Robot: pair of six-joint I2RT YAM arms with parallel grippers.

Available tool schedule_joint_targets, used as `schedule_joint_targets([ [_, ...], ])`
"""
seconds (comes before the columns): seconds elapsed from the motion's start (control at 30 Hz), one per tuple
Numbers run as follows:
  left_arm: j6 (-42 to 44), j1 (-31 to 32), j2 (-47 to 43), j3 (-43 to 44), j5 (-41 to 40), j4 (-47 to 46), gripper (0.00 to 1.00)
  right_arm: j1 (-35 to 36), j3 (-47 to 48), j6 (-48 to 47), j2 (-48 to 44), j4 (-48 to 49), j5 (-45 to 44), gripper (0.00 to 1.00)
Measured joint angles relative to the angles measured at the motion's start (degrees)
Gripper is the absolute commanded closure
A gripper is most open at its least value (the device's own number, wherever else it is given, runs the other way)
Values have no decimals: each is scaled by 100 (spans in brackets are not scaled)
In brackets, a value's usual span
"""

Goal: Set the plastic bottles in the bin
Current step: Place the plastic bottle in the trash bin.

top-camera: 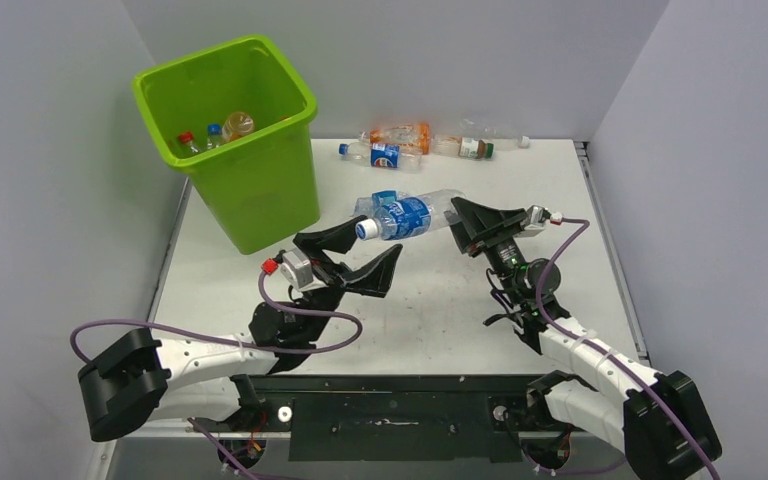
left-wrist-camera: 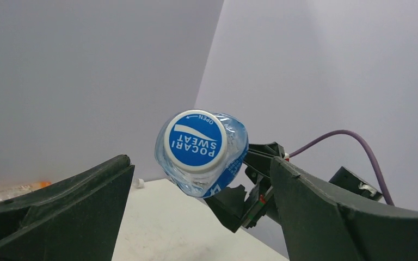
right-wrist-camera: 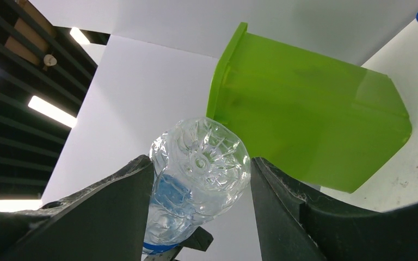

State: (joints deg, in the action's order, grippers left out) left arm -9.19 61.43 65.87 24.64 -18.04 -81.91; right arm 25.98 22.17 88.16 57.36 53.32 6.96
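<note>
holding the blue-labelled bottle (top-camera: 407,215) by its clear base end, our right gripper (top-camera: 458,222) has both fingers pressed against the bottle's sides, as we see plainly in the right wrist view. the bottle lies roughly level in the air above the table (top-camera: 440,300), its blue-and-white cap turned toward our left gripper (top-camera: 376,242). that gripper's jaws stand wide apart, one on each side of the cap, and in the left wrist view we see a gap between each finger and the bottle. the bin (top-camera: 260,190) stands upright at the far left of the table, just beyond the left gripper, and we count three bottles (top-camera: 214,132) lying at its bottom. more loose bottles (top-camera: 400,145) lie in a row near the far edge of the table, well apart from both grippers.
</note>
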Motion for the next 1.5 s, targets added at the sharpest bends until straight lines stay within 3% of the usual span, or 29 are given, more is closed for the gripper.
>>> schedule_joint_targets([
  [0.23,601,0,389,426,-15,-85,1,332,-44,168,35,66,13,67],
  [0.27,680,0,448,479,-31,-92,4,369,-44,168,44,66,15,67],
  [0.5,1008,7,625,638,-37,-92,62,450,-63,177,55,63,20,66],
  [0.53,1069,7,625,638,-26,-81,67,450,-66,197,52,63,9,63],
  [0.63,1143,2,625,638,39,-57,76,450,-68,210,52,33,55,23],
  [0.7,1182,15,590,636,22,-39,76,450,-66,186,42,33,114,5],
  [0.73,1169,13,549,629,17,31,75,428,-52,140,15,17,160,1],
  [0.83,1165,9,251,621,-28,374,73,240,278,-535,-258,-1010,592,7],
  [0.9,1078,-31,-208,621,-11,1032,72,101,813,-1316,-535,-2120,804,8],
  [1.0,632,-284,-1182,881,345,2791,70,-59,1729,-2708,-951,-3576,907,8],
  [1.13,-136,-1174,-1799,2135,1668,5222,69,-96,2734,-4444,-1364,-4835,1213,8],
  [1.33,-1158,-2004,-1659,3237,4699,7368,76,7,3233,-5919,-1478,-5698,2546,8],
  [1.5,-1432,-2048,-1228,3401,6015,8734,76,72,3060,-6052,-1432,-5803,3738,9],
])
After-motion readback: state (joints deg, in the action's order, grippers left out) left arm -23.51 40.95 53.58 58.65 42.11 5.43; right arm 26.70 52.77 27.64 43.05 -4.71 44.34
